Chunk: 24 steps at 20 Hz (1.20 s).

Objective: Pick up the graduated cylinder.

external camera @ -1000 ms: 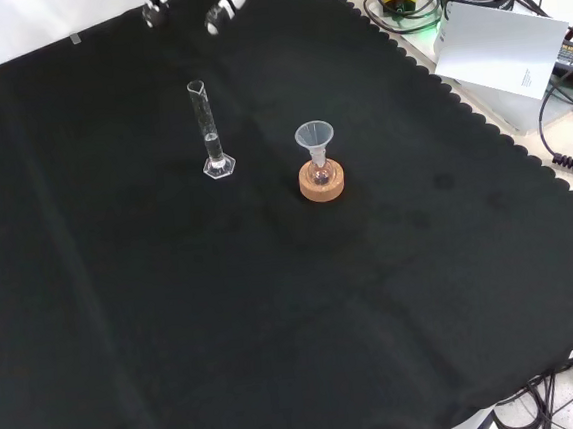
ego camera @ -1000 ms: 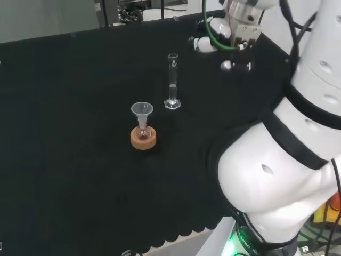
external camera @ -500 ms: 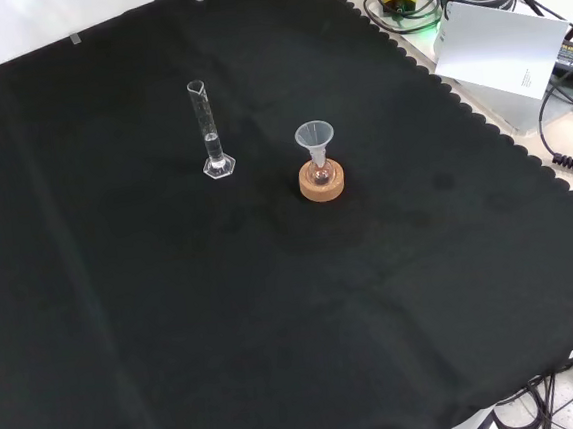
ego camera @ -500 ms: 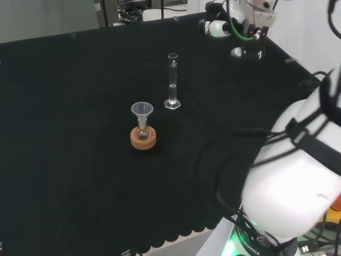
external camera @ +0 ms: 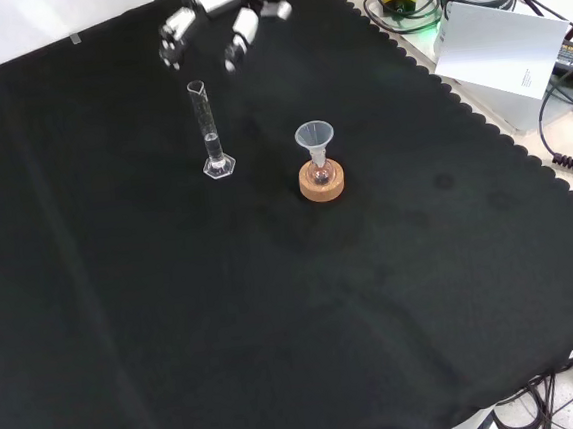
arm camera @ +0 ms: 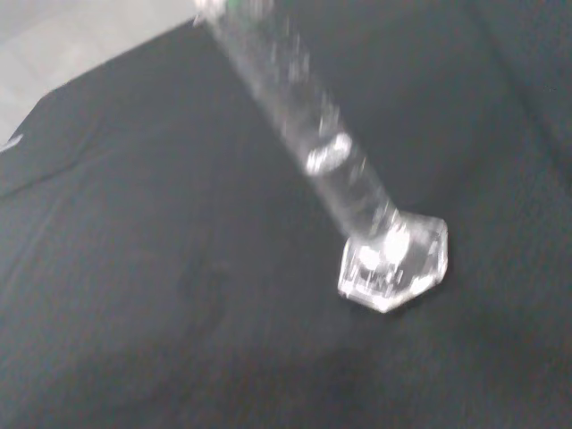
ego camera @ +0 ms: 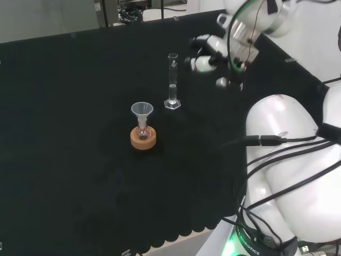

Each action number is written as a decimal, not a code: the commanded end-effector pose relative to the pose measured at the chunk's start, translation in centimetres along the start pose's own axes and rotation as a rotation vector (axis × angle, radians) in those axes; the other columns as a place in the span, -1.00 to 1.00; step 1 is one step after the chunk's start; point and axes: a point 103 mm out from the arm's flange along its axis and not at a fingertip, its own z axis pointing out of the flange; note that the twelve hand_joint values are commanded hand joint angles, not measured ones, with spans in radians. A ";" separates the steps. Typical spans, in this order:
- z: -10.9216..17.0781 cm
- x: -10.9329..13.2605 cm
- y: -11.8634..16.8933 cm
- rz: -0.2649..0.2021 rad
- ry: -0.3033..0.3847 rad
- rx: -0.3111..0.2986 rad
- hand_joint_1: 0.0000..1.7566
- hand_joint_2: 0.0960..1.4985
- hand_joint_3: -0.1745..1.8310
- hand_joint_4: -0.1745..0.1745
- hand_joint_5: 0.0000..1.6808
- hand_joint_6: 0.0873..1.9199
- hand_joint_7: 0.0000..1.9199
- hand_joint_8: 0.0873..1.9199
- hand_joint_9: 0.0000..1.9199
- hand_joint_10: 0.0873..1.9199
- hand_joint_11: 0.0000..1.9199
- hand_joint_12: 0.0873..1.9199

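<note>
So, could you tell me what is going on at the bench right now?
The arm's hand hangs in the air beside the top of the cylinder, to its right in the head view, fingers relaxed and holding nothing. The cylinder stands upright on the black cloth, untouched, with a little liquid in it. Next to it a small flask with a funnel on top sits in a cork ring.

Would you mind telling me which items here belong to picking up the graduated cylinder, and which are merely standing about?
Belonging to the job:
graduated cylinder, upright on the cloth
hand, open, near the cylinder, not touching it

Standing about:
funnel in a small flask
cork ring under the flask
</note>
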 end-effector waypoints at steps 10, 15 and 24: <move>6.5 -1.0 1.8 -0.086 0.219 -0.015 0.00 0.27 -1.00 -0.29 -0.44 -1.00 -0.74 -0.33 -0.49 -0.38 -0.78 0.39; 7.2 -1.0 2.7 -0.078 0.309 -0.041 0.03 0.26 -1.00 -0.28 -0.46 -1.00 -0.75 -0.34 -0.54 -0.40 -0.80 0.38; 7.6 -1.4 3.9 -0.100 0.407 -0.048 0.06 0.24 -1.00 -0.23 -0.52 -1.00 -0.63 -0.36 -0.50 -0.40 -0.79 0.38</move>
